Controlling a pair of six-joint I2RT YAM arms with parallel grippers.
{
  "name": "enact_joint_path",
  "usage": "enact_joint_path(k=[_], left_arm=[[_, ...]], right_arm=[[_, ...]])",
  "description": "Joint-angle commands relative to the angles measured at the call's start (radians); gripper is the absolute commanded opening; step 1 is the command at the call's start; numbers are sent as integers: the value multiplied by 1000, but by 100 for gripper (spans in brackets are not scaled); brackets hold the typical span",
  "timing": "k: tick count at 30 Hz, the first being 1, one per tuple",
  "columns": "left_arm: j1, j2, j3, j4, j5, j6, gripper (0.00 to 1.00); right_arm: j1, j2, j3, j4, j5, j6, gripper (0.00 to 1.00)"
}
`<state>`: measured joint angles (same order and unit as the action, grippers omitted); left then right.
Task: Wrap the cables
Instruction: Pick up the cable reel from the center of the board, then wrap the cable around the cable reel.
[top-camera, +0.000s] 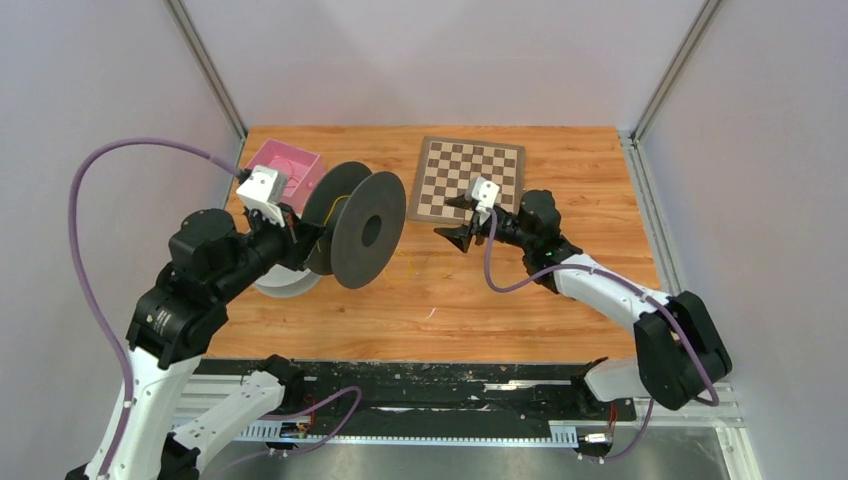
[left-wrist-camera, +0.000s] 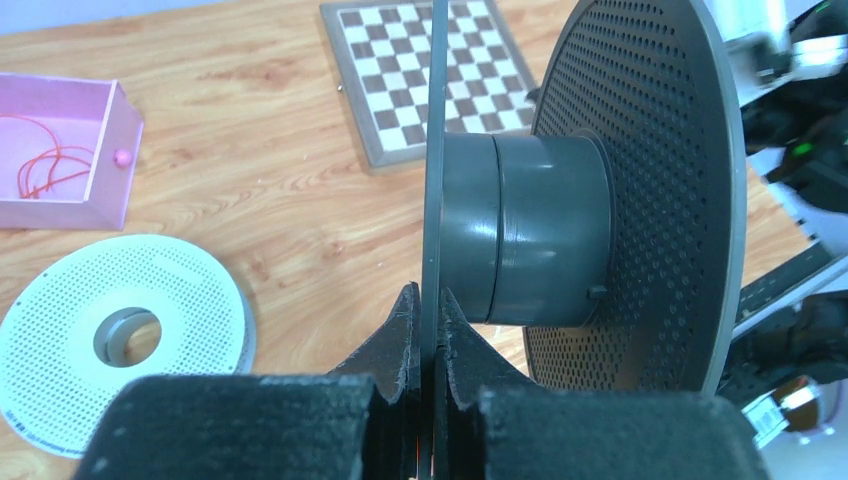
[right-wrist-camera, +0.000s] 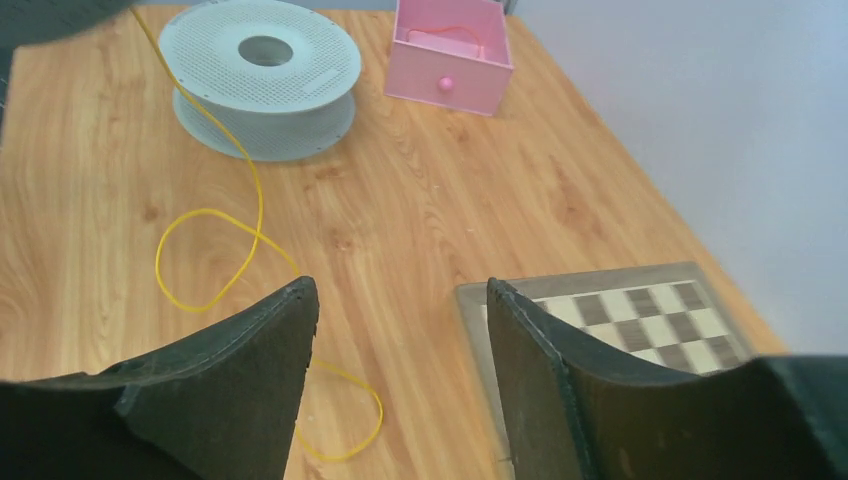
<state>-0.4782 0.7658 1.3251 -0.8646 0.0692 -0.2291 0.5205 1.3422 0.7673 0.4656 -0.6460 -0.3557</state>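
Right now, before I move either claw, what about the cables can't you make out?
Yellow cable: far end runs behind a dark blur at the right wrist view's top-left; too thin to trace from above.
Its near loop: partly behind the right claw.
Red cable: cut by the left wrist view's edge; the pink box wall hides most from the right wrist.
White spool: mostly under the left arm from above.

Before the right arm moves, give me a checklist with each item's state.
1. Left gripper shut on the flange of the dark spool: ok.
2. Right gripper open, empty: ok.
3. Yellow cable wound: not ok, it lies in loose loops on the table.
4. Yellow cable's end fixed to the dark spool: cannot tell.
5. Red cable clear of the work: ok, inside the pink box.
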Motion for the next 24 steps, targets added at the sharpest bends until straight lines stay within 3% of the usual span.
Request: enact_joint_path(k=[1, 6, 19, 24], left_arm=[[-3, -25, 50, 118, 11, -121, 0], [-3, -51, 23, 186, 46, -176, 0], [-3, -66, 3, 305, 115, -271, 0], [-3, -52, 0, 329, 117, -309, 0]], right_arm=[[4, 91, 38, 147, -22, 227, 63], [28, 150, 31, 341, -159, 441, 63], [170, 314, 146, 481, -202, 442, 69], [187, 411, 188, 553, -207, 509, 60]])
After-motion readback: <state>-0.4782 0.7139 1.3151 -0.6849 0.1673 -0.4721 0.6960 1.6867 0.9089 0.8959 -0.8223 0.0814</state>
